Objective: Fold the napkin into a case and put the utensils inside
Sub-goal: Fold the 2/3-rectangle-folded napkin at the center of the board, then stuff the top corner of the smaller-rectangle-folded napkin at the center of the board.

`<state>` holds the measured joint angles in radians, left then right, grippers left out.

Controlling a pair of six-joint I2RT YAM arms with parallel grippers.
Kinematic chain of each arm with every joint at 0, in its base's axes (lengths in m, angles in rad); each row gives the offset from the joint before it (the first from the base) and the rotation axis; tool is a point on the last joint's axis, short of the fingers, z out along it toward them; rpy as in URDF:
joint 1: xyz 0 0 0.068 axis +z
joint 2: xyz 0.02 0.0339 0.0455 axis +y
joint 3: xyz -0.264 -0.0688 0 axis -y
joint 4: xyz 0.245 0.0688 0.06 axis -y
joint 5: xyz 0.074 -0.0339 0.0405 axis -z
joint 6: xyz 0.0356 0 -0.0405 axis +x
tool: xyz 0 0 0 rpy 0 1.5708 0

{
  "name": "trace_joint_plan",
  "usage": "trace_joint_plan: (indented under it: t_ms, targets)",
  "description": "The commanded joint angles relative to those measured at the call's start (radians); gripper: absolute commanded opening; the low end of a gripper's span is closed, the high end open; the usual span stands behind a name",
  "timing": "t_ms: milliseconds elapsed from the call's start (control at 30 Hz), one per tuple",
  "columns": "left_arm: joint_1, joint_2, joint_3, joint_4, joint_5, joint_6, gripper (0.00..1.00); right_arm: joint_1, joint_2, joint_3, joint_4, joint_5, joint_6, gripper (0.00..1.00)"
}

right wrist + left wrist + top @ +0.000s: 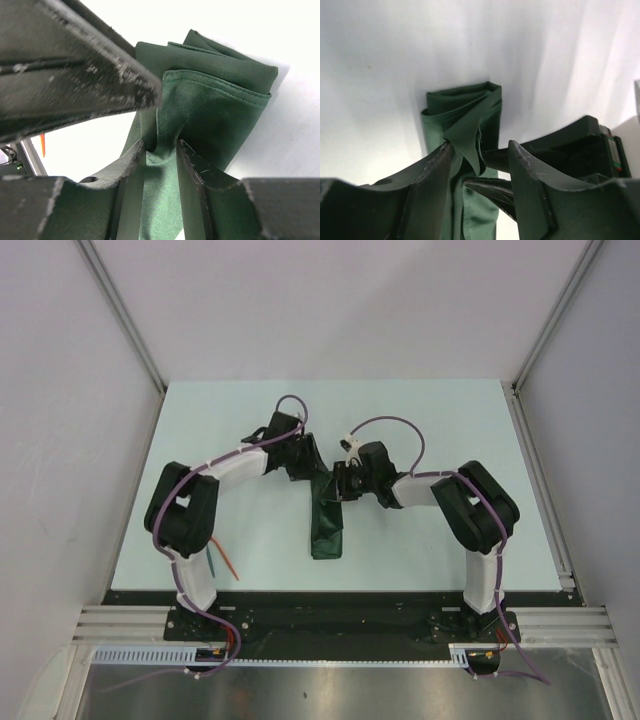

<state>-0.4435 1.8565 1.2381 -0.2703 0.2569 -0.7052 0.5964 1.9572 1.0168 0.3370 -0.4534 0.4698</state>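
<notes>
From above, the dark green napkin (326, 525) lies mid-way across the surface (420, 420) as a narrow folded strip, its long axis running near to far and its far end bunched, with the utensils (225, 562) well apart at the near left. In the left wrist view the left fingers (432, 172) stand apart, and a loose fold of the cloth hangs between them against one finger. In the right wrist view the right fingers (192, 172) stand narrow, part open over gathered cloth.
</notes>
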Motion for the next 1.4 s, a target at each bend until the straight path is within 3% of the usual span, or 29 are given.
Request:
trace_joint_plan:
  t_ms: [0, 133, 233, 533, 700, 867, 1167, 1367]
  targets:
    - [0.009, 0.026, 0.070, -0.099, -0.074, 0.096, 0.55, -0.012, 0.000, 0.000, 0.066, -0.011, 0.000, 0.34]
    - [0.008, 0.026, 0.084, -0.121, -0.102, 0.116, 0.55, -0.024, 0.014, 0.005, 0.086, -0.039, 0.023, 0.25]
    - [0.008, 0.023, 0.106, -0.141, -0.123, 0.133, 0.56, -0.030, 0.012, 0.008, 0.089, -0.045, 0.027, 0.24]
    - [0.014, 0.046, 0.124, -0.084, -0.012, 0.131, 0.55, -0.040, 0.016, 0.006, 0.115, -0.079, 0.039, 0.36]
    - [0.015, 0.067, 0.127, -0.081, -0.008, 0.127, 0.45, -0.058, 0.020, 0.005, 0.154, -0.102, 0.089, 0.37]
    - [0.019, 0.055, 0.107, -0.073, -0.024, 0.125, 0.25, -0.072, 0.032, 0.011, 0.166, -0.110, 0.116, 0.40]
    - [0.022, 0.030, 0.078, -0.047, -0.007, 0.115, 0.10, -0.075, 0.077, 0.049, 0.175, -0.114, 0.147, 0.38]
    - [0.022, 0.030, 0.060, -0.034, 0.005, 0.107, 0.06, -0.069, 0.092, 0.086, 0.162, -0.107, 0.150, 0.32]
